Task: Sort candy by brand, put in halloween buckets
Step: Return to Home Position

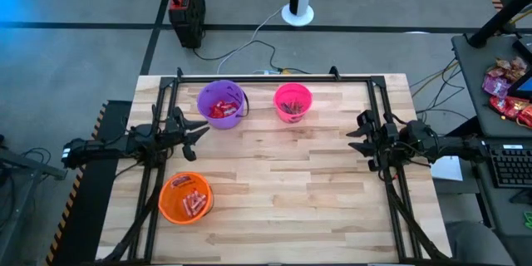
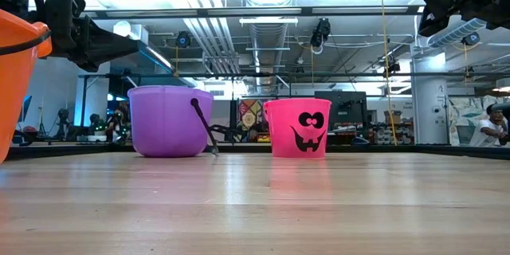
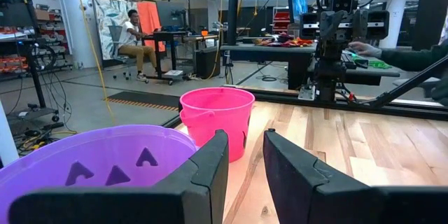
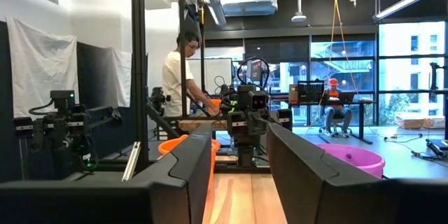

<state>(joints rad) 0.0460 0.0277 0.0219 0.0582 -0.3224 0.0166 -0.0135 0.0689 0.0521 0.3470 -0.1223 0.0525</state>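
Note:
Three halloween buckets stand upright on the wooden table. The purple bucket (image 1: 222, 102) holds red candy packets (image 1: 220, 110). Beside it the pink bucket (image 1: 293, 100), with a black face (image 2: 305, 131), holds dark candy sticks (image 1: 291, 110). The orange bucket (image 1: 185, 198), near the front left, holds tan-pink sticks (image 1: 196, 204). My left gripper (image 1: 204, 129) hovers open at the table's left side, just in front of the purple bucket (image 3: 91, 161). My right gripper (image 1: 352, 134) hovers open at the right side. Neither has anything between its fingers.
A black frame rail (image 1: 274, 77) runs along the table's far edge and down both sides. A side desk at the right carries a pile of red and purple bags (image 1: 505, 90) and a keyboard (image 1: 507, 166). People (image 4: 183, 77) are in the room beyond. Bare wood (image 1: 291, 183) spans the table's middle.

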